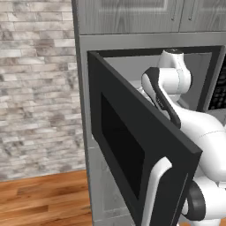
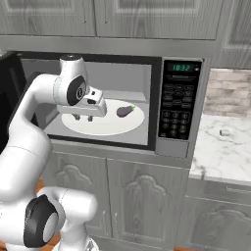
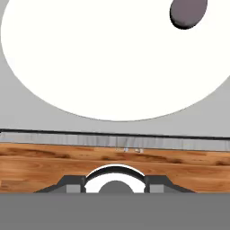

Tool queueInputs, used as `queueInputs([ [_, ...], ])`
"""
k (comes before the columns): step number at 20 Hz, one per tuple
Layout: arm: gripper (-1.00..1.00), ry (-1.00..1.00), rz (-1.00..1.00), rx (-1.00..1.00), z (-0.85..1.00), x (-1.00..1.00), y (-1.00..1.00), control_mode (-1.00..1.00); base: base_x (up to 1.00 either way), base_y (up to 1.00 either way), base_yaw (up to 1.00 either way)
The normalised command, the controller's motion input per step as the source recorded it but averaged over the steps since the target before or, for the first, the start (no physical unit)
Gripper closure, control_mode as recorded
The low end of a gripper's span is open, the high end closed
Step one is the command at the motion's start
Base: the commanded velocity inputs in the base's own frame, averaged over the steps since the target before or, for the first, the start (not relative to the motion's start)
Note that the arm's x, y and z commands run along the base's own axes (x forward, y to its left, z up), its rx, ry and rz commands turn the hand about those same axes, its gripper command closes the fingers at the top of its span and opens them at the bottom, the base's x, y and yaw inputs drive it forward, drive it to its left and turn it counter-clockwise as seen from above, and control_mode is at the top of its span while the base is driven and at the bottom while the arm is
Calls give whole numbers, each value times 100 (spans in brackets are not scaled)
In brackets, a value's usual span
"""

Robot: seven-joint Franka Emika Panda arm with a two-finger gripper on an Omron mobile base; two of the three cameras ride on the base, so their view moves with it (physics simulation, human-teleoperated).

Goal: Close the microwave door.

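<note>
Gripper (image 2: 83,117) hangs pointing down just inside the mouth of the microwave (image 2: 112,105), over the left part of the white turntable (image 2: 105,120); the two short dark fingers (image 2: 77,117) show beneath the white hand, but whether they are spread or closed cannot be told. Nothing is seen between them. In the hand view the turntable (image 3: 112,58) lies below the camera, then the grey cavity floor, the front lip of the oven, and wood floor (image 3: 112,166) beyond. A small dark purple eggplant (image 2: 124,111) rests on the turntable's right part, well apart from the gripper; it also shows at the hand view's top (image 3: 188,12). Right of the cavity, the black keypad panel (image 2: 177,105) with a green display. The microwave door (image 1: 132,145) stands wide open, swung out toward the base on the cavity's left side, its white bar handle (image 1: 154,190) on the free edge nearest the camera. The arm reaches past the door's inner face; contact cannot be told. Grey cabinets (image 2: 142,196) sit above and below; a marble counter (image 2: 223,147) lies right.
</note>
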Motion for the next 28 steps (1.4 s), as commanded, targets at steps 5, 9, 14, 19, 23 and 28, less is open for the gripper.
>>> queueInputs([
  [5,-100,0,0,0,0,0,0,100,-39,-18,0],
  [9,-100,0,0,0,0,0,0,100,-57,-36,0],
  [14,-100,0,0,0,0,0,0,100,-54,-15,0],
  [19,-100,0,0,0,0,0,0,100,-30,-1,0],
  [23,-100,0,0,0,0,0,0,-100,-8,0,0],
  [28,-100,-3,0,2,0,-34,-2,-100,0,0,0],
])
